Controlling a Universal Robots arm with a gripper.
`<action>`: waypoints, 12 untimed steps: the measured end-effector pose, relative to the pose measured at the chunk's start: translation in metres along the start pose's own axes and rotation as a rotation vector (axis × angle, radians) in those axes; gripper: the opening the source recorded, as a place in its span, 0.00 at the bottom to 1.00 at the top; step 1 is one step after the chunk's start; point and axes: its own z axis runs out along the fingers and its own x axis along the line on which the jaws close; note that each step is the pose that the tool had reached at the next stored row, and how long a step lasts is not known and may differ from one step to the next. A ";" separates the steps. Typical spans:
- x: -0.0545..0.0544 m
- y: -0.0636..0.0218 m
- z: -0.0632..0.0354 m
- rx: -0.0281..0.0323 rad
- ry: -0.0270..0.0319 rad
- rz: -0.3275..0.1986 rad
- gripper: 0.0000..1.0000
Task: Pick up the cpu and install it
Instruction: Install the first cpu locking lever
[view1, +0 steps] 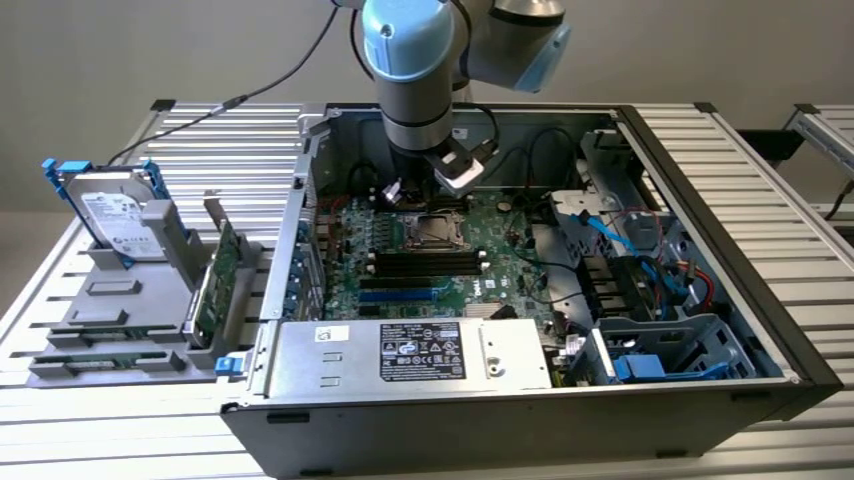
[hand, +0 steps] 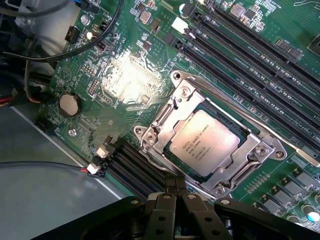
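- Silver-grey metal tops the cpu (hand: 202, 141), which lies flat inside the socket frame (hand: 165, 112) on the green motherboard (hand: 80, 85). Its printed face is up, and the frame's steel edges lap its sides.
- The gripper (hand: 175, 191) has its jaws closed together with nothing between them. It hovers just beside the socket frame, apart from the chip.
- In the exterior view the arm (view1: 420, 90) reaches down into the open computer case (view1: 787, 350), just behind the socket frame. The memory slots (view1: 424, 265) run just beside the frame, on the side toward the power supply (view1: 414, 352).
- As I judge the step in hand, the placing looks done, with the chip seated. Whether the frame's lever is latched I cannot tell.
- Any further move by the socket frame calls for a straight, clean path. A black cable (hand: 111, 27) and the slots stand near the frame, and the chip sits in a delicate socket.
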 end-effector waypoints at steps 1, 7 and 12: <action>0.000 0.0001 0.0001 -0.0011 0.0008 0.004 0.11; 0.001 0.0005 0.0002 -0.0096 0.0061 0.034 0.11; 0.001 0.0005 0.0001 -0.0208 0.0129 0.072 0.11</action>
